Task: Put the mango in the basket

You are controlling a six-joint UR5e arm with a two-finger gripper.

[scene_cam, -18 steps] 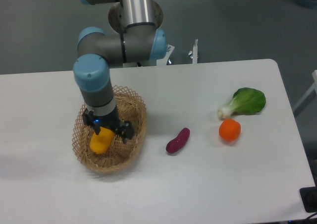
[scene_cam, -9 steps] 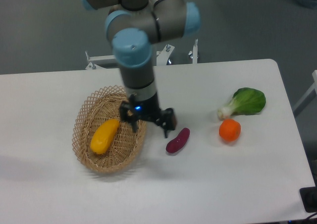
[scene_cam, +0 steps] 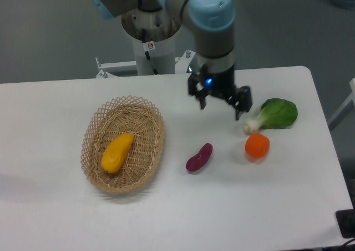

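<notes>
Mango [scene_cam: 117,152] lies inside the basket [scene_cam: 93,131], slanted, tapered end toward the upper right. Basket sits on the left part of the white worktop [scene_cam: 166,217]. Hand [scene_cam: 221,104] hangs above the worktop right of centre, fingers spread wide, holding nothing, well apart from the basket. Purple tuber [scene_cam: 199,157] lies between basket and round orange fruit [scene_cam: 257,145]. Leafy green vegetable [scene_cam: 274,115] sits just above the orange fruit, near the hand's right finger.
</notes>
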